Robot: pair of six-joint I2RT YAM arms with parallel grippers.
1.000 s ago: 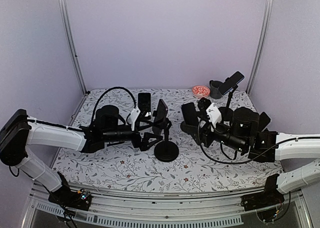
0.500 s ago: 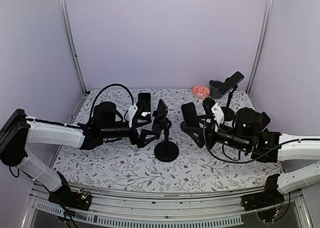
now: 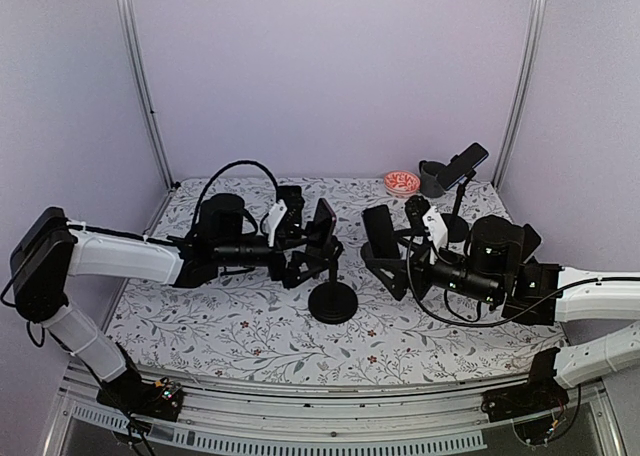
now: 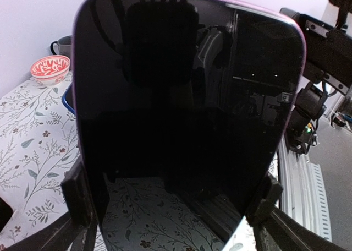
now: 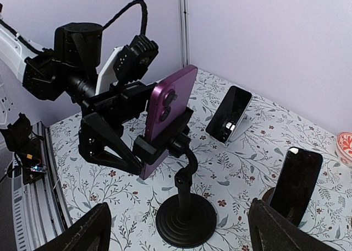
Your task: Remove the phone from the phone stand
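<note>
You're looking into a small booth. The back wall [image 3: 330,66] is a plain pale lilac panel, and matching panels close off the left side [image 3: 60,106] and the right side [image 3: 595,126]. A slim aluminium upright [image 3: 140,76] stands in the back left corner and a second upright [image 3: 522,66] in the back right. The worktop [image 3: 250,331] is covered with a white cloth printed with grey leafy sprigs and small reddish flowers. A ribbed aluminium rail [image 3: 330,401] runs along its near edge. The light is soft and even, so you get only faint shadows on the cloth. No window shows.
</note>
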